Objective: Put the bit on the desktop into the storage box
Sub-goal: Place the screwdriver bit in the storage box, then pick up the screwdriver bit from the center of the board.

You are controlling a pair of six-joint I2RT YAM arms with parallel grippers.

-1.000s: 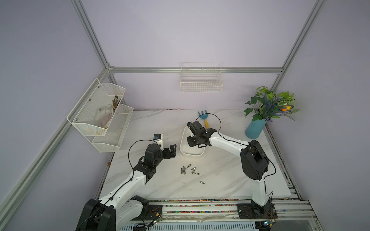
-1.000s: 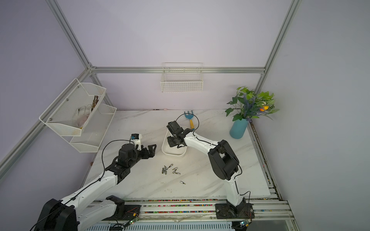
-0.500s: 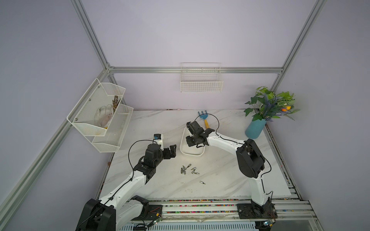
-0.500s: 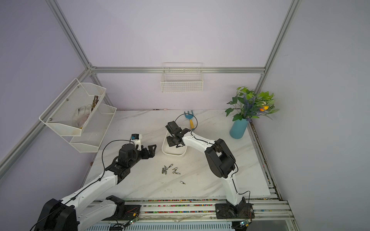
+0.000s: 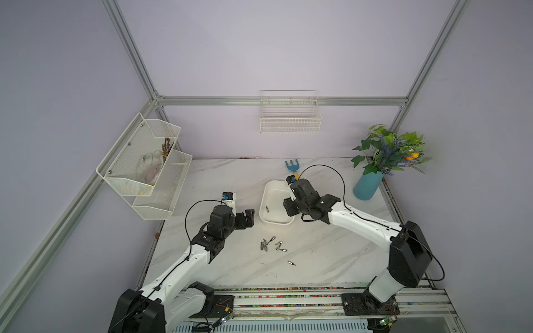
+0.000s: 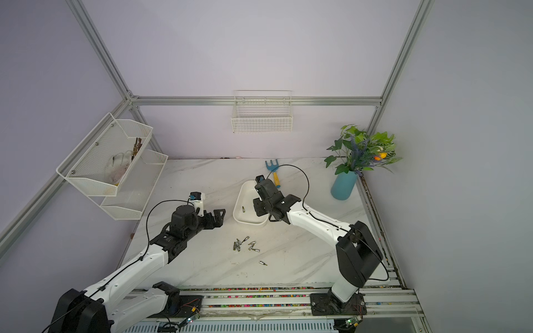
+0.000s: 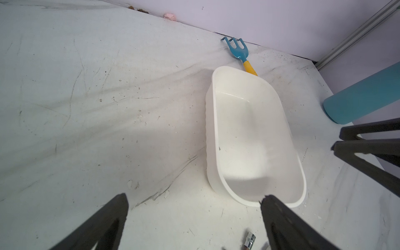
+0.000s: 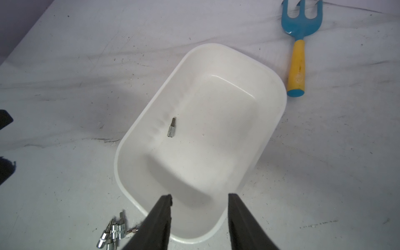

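White marble counter, white storage box near its middle, left gripper spread wide and empty beside the box, right gripper partly parted, empty, over the box, loose bits clustered on the counter, one bit lying inside the box.

Our left arm reaches forward from its base, forearm rising to a level wrist. Our left end effector stands spread wide, with nothing between its fingers. Our right arm stretches low from its base toward the middle, wrist tipped down. Our right end effector points downward, its jaws partly apart and empty. The two end effectors are near each other but apart.
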